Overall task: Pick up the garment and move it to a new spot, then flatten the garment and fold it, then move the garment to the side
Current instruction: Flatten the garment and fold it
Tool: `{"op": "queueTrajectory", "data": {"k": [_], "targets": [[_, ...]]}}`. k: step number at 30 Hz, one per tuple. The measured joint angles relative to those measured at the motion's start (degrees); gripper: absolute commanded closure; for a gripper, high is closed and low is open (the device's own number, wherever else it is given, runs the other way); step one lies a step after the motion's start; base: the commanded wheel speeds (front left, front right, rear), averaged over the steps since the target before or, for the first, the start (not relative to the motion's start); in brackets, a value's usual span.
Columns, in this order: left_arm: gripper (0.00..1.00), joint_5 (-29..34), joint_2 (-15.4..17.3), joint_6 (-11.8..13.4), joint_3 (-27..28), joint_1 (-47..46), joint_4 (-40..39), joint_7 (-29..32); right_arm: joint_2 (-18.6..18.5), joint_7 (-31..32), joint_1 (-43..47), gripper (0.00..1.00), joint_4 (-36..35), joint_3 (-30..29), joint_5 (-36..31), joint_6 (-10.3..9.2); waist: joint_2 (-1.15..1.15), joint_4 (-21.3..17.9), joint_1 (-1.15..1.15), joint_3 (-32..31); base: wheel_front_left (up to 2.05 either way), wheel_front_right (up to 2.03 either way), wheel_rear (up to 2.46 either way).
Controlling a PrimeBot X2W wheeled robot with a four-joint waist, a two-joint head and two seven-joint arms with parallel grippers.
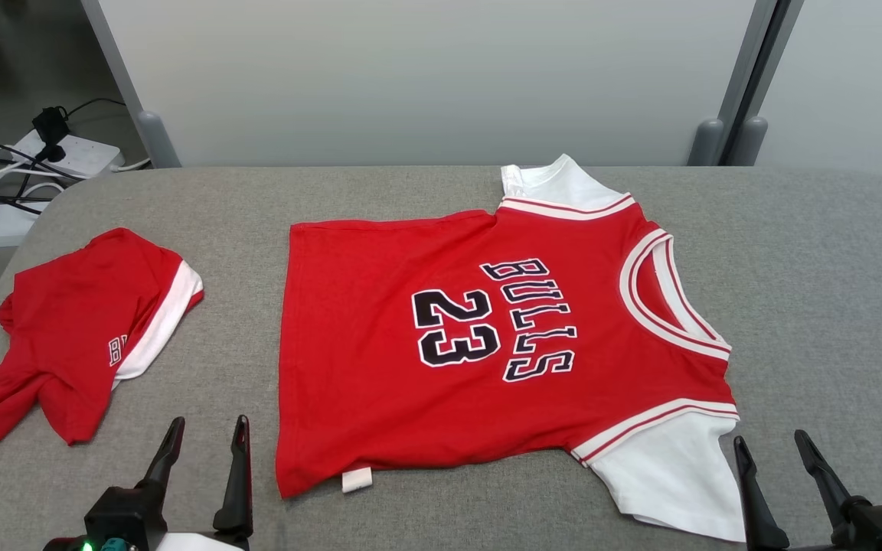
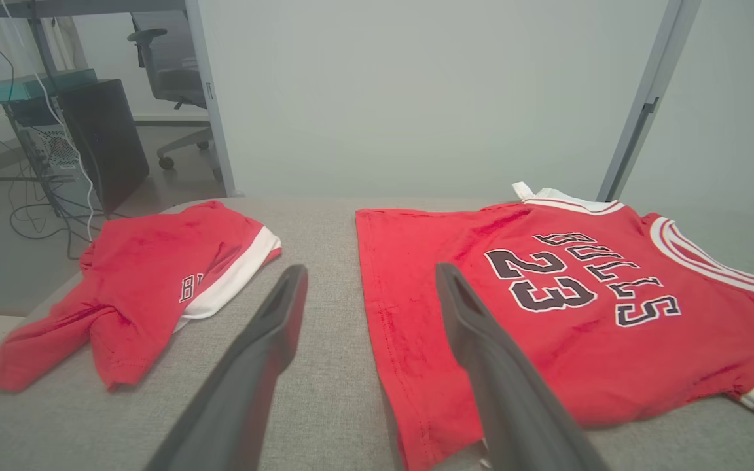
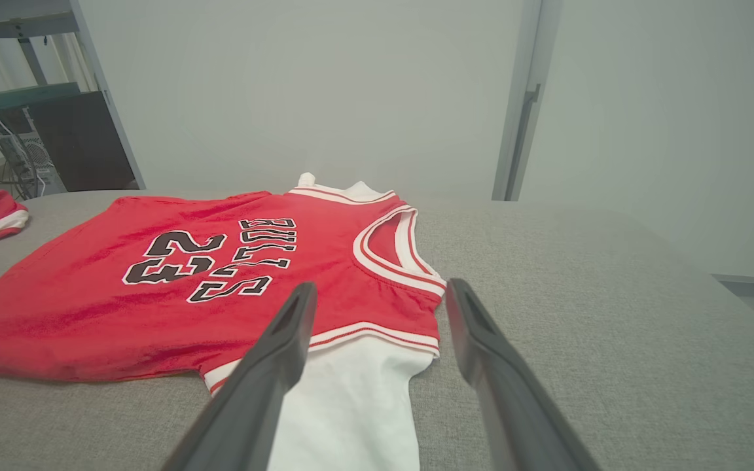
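Jersey (image 1: pixel 487 344) flat mid-frame, long axis left-right, hem (image 1: pixel 283 367) left. Left pincer (image 1: pixel 209 421) lower left beside hem corner, right pincer (image 1: pixel 770 438) lower right beside white sleeve (image 1: pixel 678 474); both spread, empty.

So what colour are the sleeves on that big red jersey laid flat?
White, below red-and-white striped trim; the near sleeve shows best in the right wrist view.

The table (image 1: pixel 831 306) bears a flat jersey (image 1: pixel 380 344) and crumpled shirt (image 1: pixel 81 329).
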Motion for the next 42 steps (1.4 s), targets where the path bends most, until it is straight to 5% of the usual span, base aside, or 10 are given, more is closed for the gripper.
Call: {"op": "queueTrajectory", "data": {"k": [18, 34, 35, 36, 37, 38, 39, 42], "targets": [[0.00, -4.6, -3.3, -8.3, -4.0, -0.4, 11.8, 3.3, 0.9, -0.2, 1.2, 0.00, 7.7, -0.1, 3.4, 0.00, 0.00, -2.1, 0.00, 6.5, 0.00, 0.00, 0.00], [0.00, -4.6, -5.1, -11.9, -3.1, -5.7, 17.3, 0.7, 1.1, -0.3, -5.4, 0.00, 13.0, 2.8, 4.6, 0.05, 0.00, -3.4, 0.00, 11.4, 0.00, 0.00, 0.00], [0.04, -4.6, -5.2, -12.3, -3.0, -5.9, 17.5, 0.7, 1.1, -0.3, -5.6, 0.00, 13.1, 3.0, 4.6, 0.05, 0.00, -3.3, 0.00, 11.7, 0.00, 0.00, 0.00], [0.40, -4.6, -5.2, -12.4, -3.0, -6.2, 17.8, 0.7, 1.1, -0.3, -5.9, 0.00, 13.5, 3.1, 4.7, 0.05, 0.00, -3.3, 0.00, 12.0, 0.00, 0.00, 0.00], [0.65, -4.6, -5.3, -12.7, -3.0, -6.3, 18.1, 0.7, 1.1, -0.3, -6.1, 0.12, 14.1, 3.1, 4.9, 0.05, 0.00, -3.3, 0.00, 12.1, 0.00, 0.00, 0.00], [1.00, -4.6, -5.4, -12.9, -3.1, -6.3, 18.2, 0.7, 1.1, -0.3, -6.2, 0.57, 14.6, 3.1, 5.1, 0.05, 0.00, -3.2, 0.00, 12.2, 0.00, 0.00, 0.00], [1.00, -4.6, -5.4, -12.9, -3.1, -6.4, 18.3, 0.7, 1.1, -0.3, -6.2, 1.00, 14.9, 3.1, 5.3, 0.05, 0.00, -3.2, 0.00, 12.4, 0.00, 0.00, 0.00], [1.00, -4.8, -6.2, -13.5, -3.4, -6.4, 18.7, 0.8, 1.0, -0.3, -6.3, 1.00, 15.7, 3.2, 6.6, 0.05, 0.00, -3.0, 0.00, 12.7, 0.00, 0.00, 0.00]]}}
